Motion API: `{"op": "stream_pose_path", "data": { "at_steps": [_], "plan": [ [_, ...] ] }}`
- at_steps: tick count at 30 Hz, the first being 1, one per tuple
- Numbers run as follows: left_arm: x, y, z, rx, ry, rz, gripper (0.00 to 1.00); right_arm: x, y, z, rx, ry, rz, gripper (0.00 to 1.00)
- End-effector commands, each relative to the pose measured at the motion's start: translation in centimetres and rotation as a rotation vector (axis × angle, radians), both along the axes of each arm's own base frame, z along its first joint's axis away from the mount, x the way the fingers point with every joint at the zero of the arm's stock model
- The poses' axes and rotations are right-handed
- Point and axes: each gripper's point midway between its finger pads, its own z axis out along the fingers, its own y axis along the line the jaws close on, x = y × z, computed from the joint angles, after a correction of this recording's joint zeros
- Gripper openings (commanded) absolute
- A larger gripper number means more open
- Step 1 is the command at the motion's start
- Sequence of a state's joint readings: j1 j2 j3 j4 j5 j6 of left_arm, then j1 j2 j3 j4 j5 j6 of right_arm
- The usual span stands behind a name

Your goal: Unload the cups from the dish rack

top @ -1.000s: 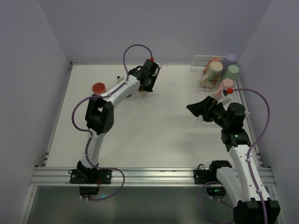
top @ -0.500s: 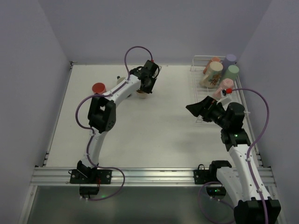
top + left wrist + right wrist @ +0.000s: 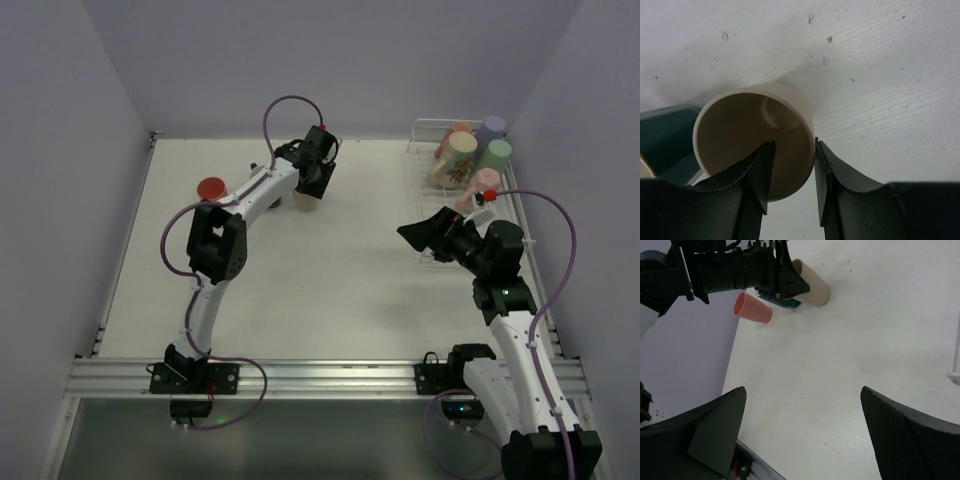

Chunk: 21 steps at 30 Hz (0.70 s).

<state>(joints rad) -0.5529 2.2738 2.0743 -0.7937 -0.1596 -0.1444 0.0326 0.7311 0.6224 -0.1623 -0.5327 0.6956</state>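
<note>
A tan cup [image 3: 752,135] stands upright on the table at the far middle, also in the top view [image 3: 305,200]. My left gripper [image 3: 794,145] hovers just over its near rim, jaws partly open, the cup's wall showing between them. A dark green cup [image 3: 665,135] stands right beside the tan one. A red cup [image 3: 211,188] stands further left. The dish rack [image 3: 432,258] at the far right holds salmon [image 3: 460,130], lavender [image 3: 493,125], cream [image 3: 455,155], light green [image 3: 495,150] and pink [image 3: 487,180] cups. My right gripper [image 3: 803,389] is wide open and empty, left of the rack.
The right wrist view shows the left arm [image 3: 730,270] over the tan cup [image 3: 812,290], the green cup [image 3: 785,301] and the red cup [image 3: 752,308]. A rack corner [image 3: 955,365] sits at its right edge. Walls enclose the table on three sides.
My left gripper has partly opened over the tan cup, which stays standing. The right arm has barely moved.
</note>
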Motion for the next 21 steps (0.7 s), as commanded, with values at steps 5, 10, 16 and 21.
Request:
{"op": "stream_pose_path", "data": {
  "at_steps": [5, 10, 16, 21],
  "plan": [
    [1.6, 0.3, 5.9, -0.042, -0.138, 0.020, 0.70, 0.1, -0.3, 2.7, -0.010, -0.076, -0.018, 0.99],
    [2.0, 0.4, 11.9, -0.115, -0.262, 0.056, 0.96, 0.1, -0.5, 4.3, -0.020, -0.105, -0.033, 0.99],
    [0.1, 0.4, 21.6, -0.302, -0.450, 0.047, 1.00, 0.5, -2.0, 6.4, -0.076, -0.142, -0.111, 0.97],
    [-4.7, 1.5, 29.4, -0.484, -0.599, -0.009, 1.00, 1.2, -3.8, 7.8, -0.130, -0.153, -0.210, 0.90]
  ]
}}
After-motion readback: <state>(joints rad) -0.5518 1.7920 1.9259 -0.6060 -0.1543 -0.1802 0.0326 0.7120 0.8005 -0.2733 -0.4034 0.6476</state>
